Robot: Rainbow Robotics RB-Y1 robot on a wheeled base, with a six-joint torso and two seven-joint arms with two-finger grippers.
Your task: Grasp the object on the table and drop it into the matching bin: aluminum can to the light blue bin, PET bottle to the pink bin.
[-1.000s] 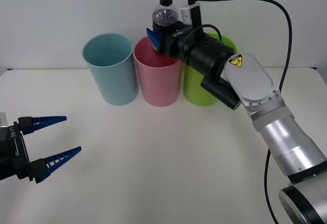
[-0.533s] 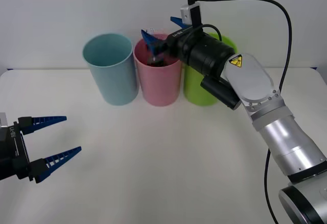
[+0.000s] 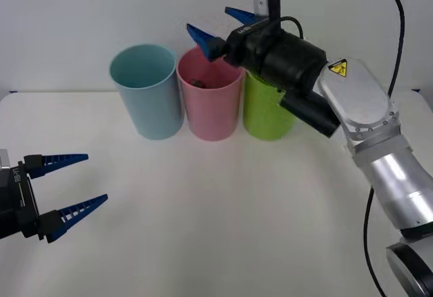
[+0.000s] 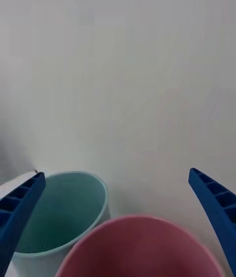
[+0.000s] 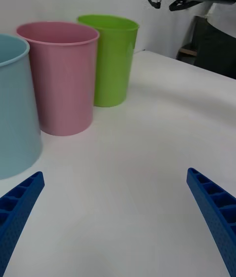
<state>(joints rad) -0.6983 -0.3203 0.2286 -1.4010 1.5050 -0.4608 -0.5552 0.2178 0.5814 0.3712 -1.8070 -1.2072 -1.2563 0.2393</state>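
Observation:
The pink bin (image 3: 210,107) stands in the middle of a row of three at the back of the table. Inside it, just under the rim, a small dark part of the PET bottle (image 3: 198,82) shows; the rest is hidden by the bin's wall. My right gripper (image 3: 215,25) hangs open just above the pink bin's rim, holding nothing. In the right wrist view, the right gripper (image 4: 116,174) looks down on the pink bin (image 4: 137,242) and the light blue bin (image 4: 64,218). The light blue bin (image 3: 147,94) stands left of the pink one. My left gripper (image 3: 67,189) waits open at the near left.
A lime green bin (image 3: 267,114) stands right of the pink one, partly behind my right arm (image 3: 352,101). The left wrist view shows the three bins, pink (image 5: 61,75), green (image 5: 113,61) and blue (image 5: 14,110), across bare white table (image 5: 147,169). A white wall rises behind the bins.
My right gripper held the bottle over the pink bin, then opened. The bottle fell into the bin. The gripper has since risen a little. The left arm stayed still.

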